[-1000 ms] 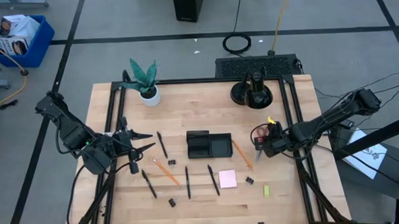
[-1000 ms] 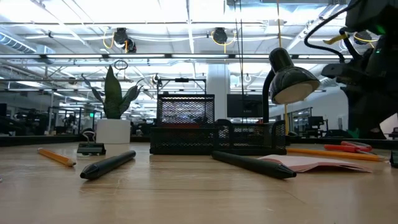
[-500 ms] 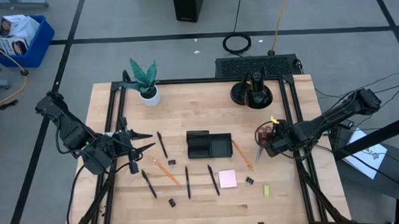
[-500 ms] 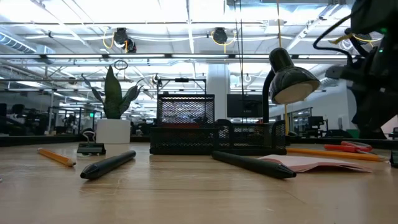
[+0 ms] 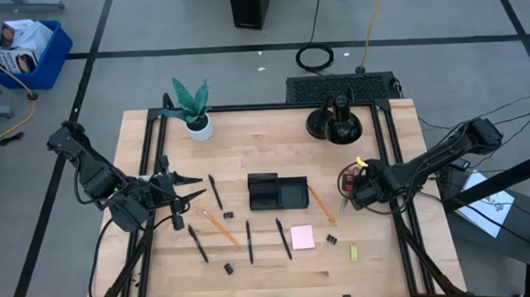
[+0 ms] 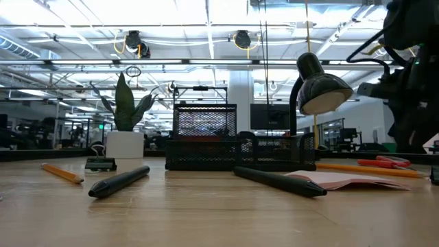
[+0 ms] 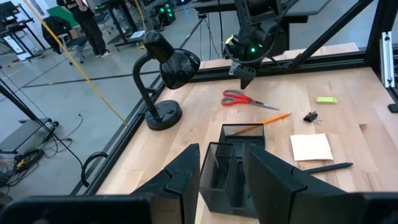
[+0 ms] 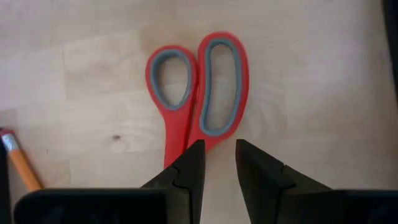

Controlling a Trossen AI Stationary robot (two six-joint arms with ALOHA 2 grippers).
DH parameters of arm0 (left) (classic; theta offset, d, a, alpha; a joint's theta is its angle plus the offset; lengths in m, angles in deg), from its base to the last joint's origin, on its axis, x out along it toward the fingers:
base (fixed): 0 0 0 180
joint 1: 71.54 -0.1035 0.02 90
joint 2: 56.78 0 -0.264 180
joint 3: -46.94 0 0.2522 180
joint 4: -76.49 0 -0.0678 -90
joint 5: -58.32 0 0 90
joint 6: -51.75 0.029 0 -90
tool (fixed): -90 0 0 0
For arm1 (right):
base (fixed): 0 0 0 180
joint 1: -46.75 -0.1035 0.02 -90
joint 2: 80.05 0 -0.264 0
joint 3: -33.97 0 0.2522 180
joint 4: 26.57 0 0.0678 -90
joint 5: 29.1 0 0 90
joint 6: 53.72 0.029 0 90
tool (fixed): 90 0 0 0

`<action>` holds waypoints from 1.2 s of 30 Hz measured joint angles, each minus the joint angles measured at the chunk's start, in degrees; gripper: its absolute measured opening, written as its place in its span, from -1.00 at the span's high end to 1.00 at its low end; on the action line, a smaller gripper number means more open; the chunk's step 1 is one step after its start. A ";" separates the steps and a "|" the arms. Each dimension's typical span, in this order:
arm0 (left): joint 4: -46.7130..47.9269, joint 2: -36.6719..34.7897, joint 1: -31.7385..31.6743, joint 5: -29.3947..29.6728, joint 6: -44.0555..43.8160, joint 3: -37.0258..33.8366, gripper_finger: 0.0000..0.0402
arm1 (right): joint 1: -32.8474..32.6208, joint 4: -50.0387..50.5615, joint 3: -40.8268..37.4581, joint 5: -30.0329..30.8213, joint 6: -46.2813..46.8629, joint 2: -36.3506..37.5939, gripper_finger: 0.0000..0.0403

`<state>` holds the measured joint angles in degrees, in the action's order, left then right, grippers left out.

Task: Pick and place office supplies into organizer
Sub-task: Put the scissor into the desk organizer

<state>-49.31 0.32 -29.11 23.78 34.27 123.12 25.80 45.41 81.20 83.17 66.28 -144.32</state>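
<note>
The right gripper [image 8: 216,163] hangs over the scissors [image 8: 200,93], fingers parted a little and gripping nothing, lined up just short of the red handles, probably to pinch them. The scissors lie flat on the table [image 5: 274,139] near its right edge, a pencil [image 5: 320,204] between them and the organizer [image 5: 278,192]. The left gripper [image 5: 188,189] waits near the left edge, fingers spread.

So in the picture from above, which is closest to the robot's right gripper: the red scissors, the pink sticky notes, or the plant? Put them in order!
From the right gripper, in the high view:
1. Red scissors: directly under it, at the table's right side.
2. Pink sticky notes: toward the table's front middle.
3. Plant: far-left corner, farthest away.
</note>
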 joint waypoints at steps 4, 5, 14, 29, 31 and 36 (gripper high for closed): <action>0.02 0.01 -0.02 0.08 0.02 0.00 0.37 | 0.00 -0.13 -0.04 1.28 0.26 -1.30 0.58; 0.02 0.00 0.00 0.09 0.02 0.00 0.37 | 0.00 -0.14 -0.04 1.57 0.47 -1.53 0.58; 0.09 0.00 0.00 0.09 0.02 0.00 0.37 | 0.00 0.55 -0.07 1.91 2.37 -4.42 0.58; 0.07 0.00 -0.02 0.08 -0.50 0.00 0.37 | 0.00 -0.56 -0.13 1.98 5.38 -10.33 0.59; 0.07 0.00 0.00 0.07 -0.50 0.00 0.37 | 0.00 -1.64 -0.11 3.31 5.46 -10.89 0.59; 0.07 0.00 -0.02 0.07 -0.63 0.00 0.37 | 0.74 -1.82 -0.11 3.25 5.32 -11.63 0.58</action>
<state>-49.24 0.32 -29.12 23.85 33.64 123.12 26.54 43.59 81.09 86.42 71.60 -155.95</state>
